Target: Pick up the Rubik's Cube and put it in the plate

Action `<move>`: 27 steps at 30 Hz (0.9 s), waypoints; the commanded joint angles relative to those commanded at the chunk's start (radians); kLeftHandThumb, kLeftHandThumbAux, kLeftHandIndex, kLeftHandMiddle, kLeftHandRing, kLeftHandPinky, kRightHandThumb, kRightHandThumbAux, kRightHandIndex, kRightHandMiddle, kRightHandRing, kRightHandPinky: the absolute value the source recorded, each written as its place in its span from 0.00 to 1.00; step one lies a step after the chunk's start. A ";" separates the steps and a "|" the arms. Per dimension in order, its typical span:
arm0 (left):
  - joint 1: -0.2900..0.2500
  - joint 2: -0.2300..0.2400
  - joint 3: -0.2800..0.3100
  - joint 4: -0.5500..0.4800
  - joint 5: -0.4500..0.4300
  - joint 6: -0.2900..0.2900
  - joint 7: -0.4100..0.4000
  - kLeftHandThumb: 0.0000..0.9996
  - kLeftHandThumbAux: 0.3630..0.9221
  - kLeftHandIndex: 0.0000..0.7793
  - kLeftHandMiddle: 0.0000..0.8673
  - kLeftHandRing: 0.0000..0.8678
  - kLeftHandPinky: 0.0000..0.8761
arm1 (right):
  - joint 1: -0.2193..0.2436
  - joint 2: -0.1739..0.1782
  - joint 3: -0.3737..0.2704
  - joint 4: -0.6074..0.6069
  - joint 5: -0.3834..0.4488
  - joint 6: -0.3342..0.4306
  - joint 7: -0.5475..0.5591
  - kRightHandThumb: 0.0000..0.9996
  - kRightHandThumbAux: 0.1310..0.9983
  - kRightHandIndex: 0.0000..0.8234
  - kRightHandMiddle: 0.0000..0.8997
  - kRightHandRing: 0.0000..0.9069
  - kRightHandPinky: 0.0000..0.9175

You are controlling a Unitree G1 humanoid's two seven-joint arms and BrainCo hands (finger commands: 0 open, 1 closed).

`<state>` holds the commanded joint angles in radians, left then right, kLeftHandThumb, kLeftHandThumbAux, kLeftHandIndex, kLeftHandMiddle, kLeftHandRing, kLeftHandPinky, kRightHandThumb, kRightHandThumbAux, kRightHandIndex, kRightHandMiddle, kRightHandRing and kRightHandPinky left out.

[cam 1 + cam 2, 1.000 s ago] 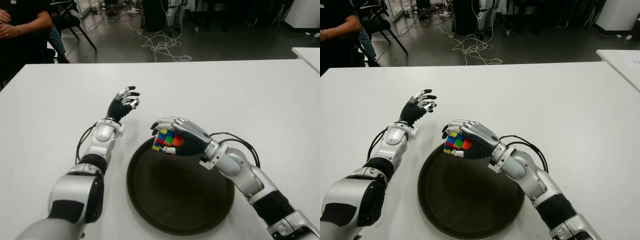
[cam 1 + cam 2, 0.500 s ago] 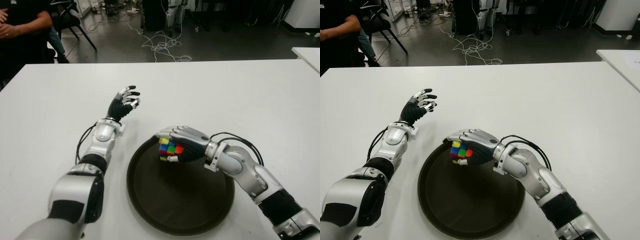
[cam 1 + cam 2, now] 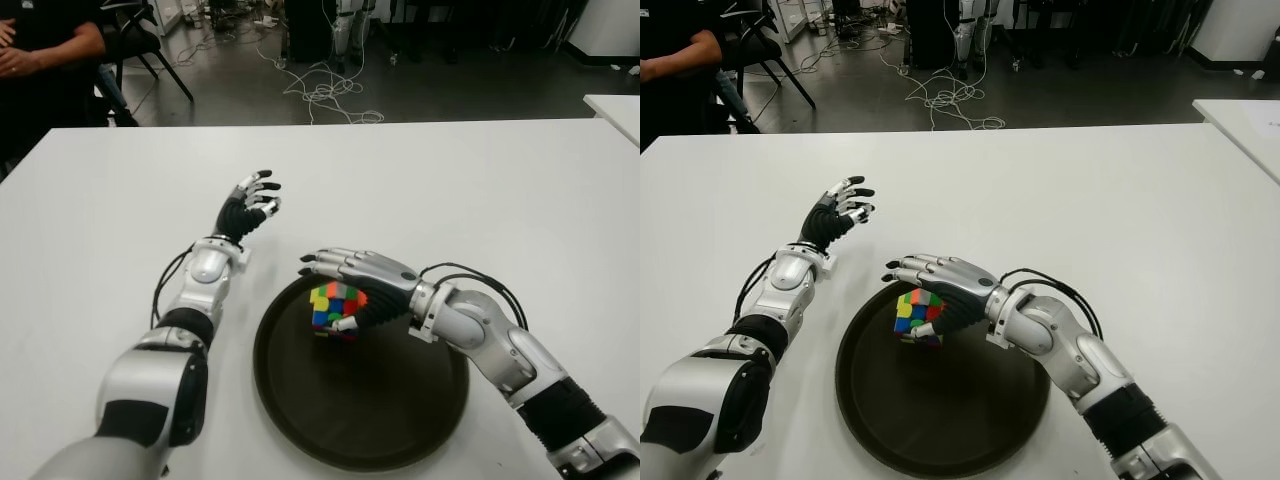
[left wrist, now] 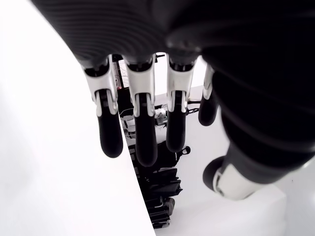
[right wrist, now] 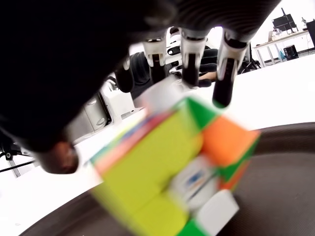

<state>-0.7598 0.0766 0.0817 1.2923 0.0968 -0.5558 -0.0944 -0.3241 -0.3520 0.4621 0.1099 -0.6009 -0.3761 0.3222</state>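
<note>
White desk [image 3: 480, 180], cables on the floor behind, a seated person at far left. Eye views: right robot hand [image 3: 350, 280] now has its fingers spread flat over the Rubik's Cube [image 3: 335, 310], which half a second ago it gripped; cube sits tilted inside the dark plate [image 3: 400, 420], near its far-left rim. Left robot hand [image 3: 250, 205] idle, fingers relaxed, beyond the plate's left. Right wrist view: fingers [image 5: 189, 59] extended, cube [image 5: 172, 167] blurred, likely just released. Placement looks essentially done.
</note>
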 joint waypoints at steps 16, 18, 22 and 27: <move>0.001 -0.001 0.003 -0.001 0.000 -0.009 -0.004 0.33 0.68 0.23 0.32 0.36 0.40 | -0.024 -0.005 0.006 0.049 -0.004 -0.024 0.002 0.00 0.41 0.00 0.00 0.00 0.00; 0.001 -0.001 0.004 -0.001 -0.001 -0.010 -0.008 0.33 0.68 0.22 0.31 0.36 0.40 | -0.024 -0.003 0.004 0.055 -0.001 -0.025 0.001 0.00 0.41 0.00 0.00 0.00 0.00; 0.001 -0.001 0.007 0.000 -0.005 -0.011 -0.016 0.34 0.69 0.22 0.31 0.35 0.40 | -0.028 -0.001 -0.001 0.066 0.004 -0.027 -0.001 0.00 0.40 0.00 0.00 0.00 0.00; 0.001 0.000 0.007 0.000 -0.006 -0.013 -0.014 0.33 0.70 0.21 0.31 0.35 0.39 | -0.032 0.000 -0.010 0.073 0.010 -0.028 -0.009 0.00 0.40 0.00 0.00 0.00 0.00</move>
<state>-0.7590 0.0765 0.0887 1.2928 0.0908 -0.5686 -0.1087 -0.3566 -0.3519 0.4517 0.1833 -0.5912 -0.4036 0.3135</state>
